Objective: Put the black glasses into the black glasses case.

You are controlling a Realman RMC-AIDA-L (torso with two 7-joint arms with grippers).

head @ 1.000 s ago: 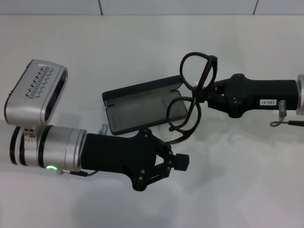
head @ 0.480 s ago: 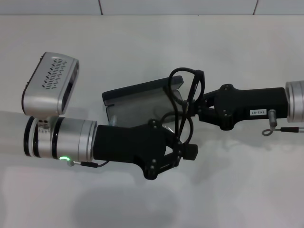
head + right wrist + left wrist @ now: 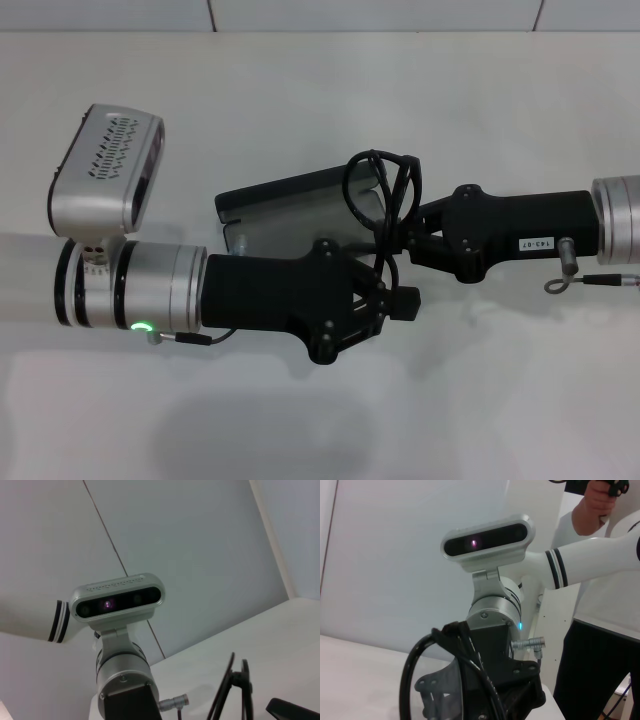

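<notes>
Black glasses (image 3: 380, 195) clamped in right gripper (image 3: 400, 238), held over the open black glasses case (image 3: 290, 215) on the table (image 3: 300, 90), not yet inside. Left gripper (image 3: 385, 305) next to the glasses, shut; whether it grips them cannot be told. Remaining: lower, release.

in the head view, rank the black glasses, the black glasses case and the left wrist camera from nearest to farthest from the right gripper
1. black glasses, held at the right gripper.
2. black glasses case, open, just beyond the glasses on the robot's left.
3. left wrist camera, far off on the left arm.
</notes>
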